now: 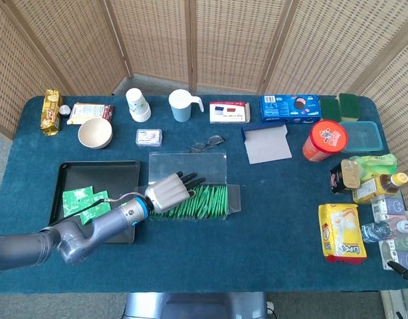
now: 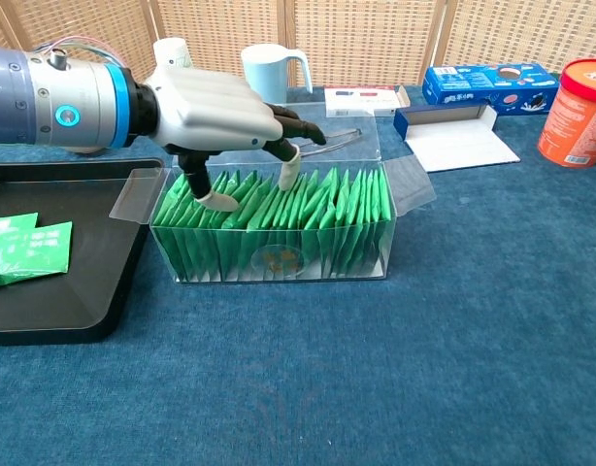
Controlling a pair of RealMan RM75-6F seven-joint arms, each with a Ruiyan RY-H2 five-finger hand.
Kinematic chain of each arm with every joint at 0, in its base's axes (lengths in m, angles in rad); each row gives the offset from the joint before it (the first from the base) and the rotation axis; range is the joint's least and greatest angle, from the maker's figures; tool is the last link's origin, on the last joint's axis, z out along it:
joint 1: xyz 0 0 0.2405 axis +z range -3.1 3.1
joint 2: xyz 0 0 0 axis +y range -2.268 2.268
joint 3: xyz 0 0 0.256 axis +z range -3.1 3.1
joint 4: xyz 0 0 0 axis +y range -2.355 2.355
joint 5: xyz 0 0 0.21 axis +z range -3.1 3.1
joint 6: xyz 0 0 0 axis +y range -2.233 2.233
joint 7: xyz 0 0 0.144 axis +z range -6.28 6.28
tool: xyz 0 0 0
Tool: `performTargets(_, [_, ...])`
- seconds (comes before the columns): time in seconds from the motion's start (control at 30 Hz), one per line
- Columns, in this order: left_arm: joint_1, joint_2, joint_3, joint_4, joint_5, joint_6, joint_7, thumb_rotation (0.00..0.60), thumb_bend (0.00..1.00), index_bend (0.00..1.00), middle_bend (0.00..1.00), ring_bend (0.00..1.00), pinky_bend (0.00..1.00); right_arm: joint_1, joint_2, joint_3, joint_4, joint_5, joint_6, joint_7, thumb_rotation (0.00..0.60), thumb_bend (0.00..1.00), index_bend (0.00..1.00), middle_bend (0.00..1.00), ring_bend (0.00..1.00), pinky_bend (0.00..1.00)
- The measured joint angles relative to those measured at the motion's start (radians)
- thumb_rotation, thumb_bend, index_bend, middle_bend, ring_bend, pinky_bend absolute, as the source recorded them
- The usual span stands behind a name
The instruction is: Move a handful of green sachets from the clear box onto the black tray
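- Clear box (image 2: 279, 262) sits mid-surface, sachets (image 2: 308, 209) standing packed in a row inside it.
- Left robot hand (image 2: 215, 107) hangs over the box's left end, fingertips (image 2: 288, 175) down among the sachets.
- Black tray (image 1: 98, 174) lies just left of the box, loose sachets (image 1: 84, 201) on it.
- Glasses (image 1: 206, 143) lie behind the box, mug (image 1: 183, 105) further back.

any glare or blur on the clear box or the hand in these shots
Head view: even daylight; the clear box shows pale sheen on its open lid, and small labels are too soft to read. Chest view: sharp; the left hand shows no motion blur, and the box's front wall reflects faintly over the green sachets.
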Motion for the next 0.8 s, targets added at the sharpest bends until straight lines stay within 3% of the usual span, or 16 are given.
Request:
performTargets(0.23, [-0.011, 0.003, -0.003, -0.01, 0.02, -0.023, -0.022, 0.6, 0.3, 0.28, 0.0, 0.04, 0.25, -0.005, 0.002, 0.001, 0.0, 0.001, 0.006, 0.004, 0.508, 0.39, 0.12, 0.21, 0.17, 0.24])
performTargets(0.47, [-0.04, 0.02, -0.002, -0.003, -0.044, -0.096, -0.02, 0.6, 0.3, 0.27, 0.0, 0.03, 0.23, -0.009, 0.002, 0.002, -0.002, 0.001, 0.013, 0.006, 0.507, 0.39, 0.12, 0.21, 0.17, 0.24])
performTargets(0.8, [-0.062, 0.01, 0.004, 0.021, -0.12, -0.093, 0.041, 0.6, 0.3, 0.28, 0.0, 0.02, 0.23, -0.008, 0.0, 0.003, -0.002, 0.002, 0.01, 0.007, 0.509, 0.39, 0.12, 0.21, 0.17, 0.24])
